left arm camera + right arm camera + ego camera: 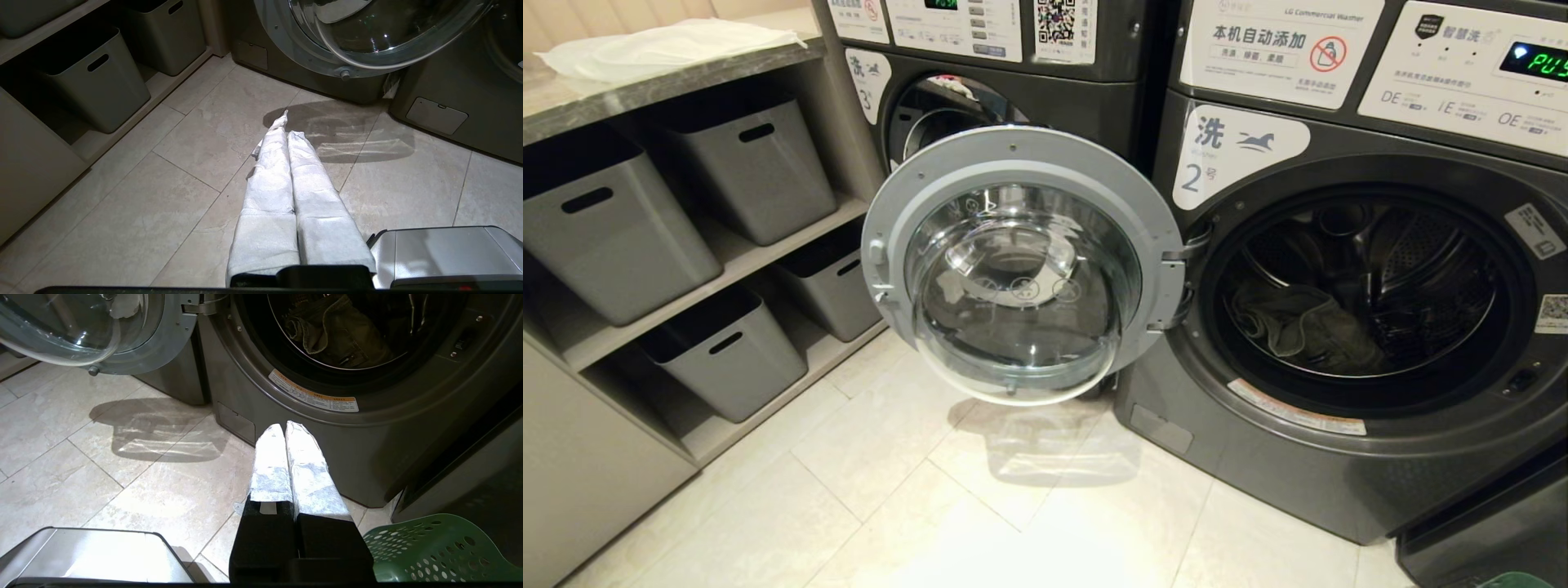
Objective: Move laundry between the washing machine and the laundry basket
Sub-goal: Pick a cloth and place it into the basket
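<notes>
Both tools closed (one laundry (1298, 327) piece in washing machine (1339, 457)).

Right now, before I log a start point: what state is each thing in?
washing machine: door swung fully open.
laundry: heaped inside the drum, untouched.
laundry basket: on the floor by the washer, nothing seen in its visible part.
left tool: shut, holding nothing, above the floor.
right tool: shut, holding nothing, low before the washer.

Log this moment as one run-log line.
dark olive-grey cloth garment: in open dark grey washing machine marked 2 | green perforated plastic basket: beside right hand | left hand: shut, empty | right hand: shut, empty
</notes>
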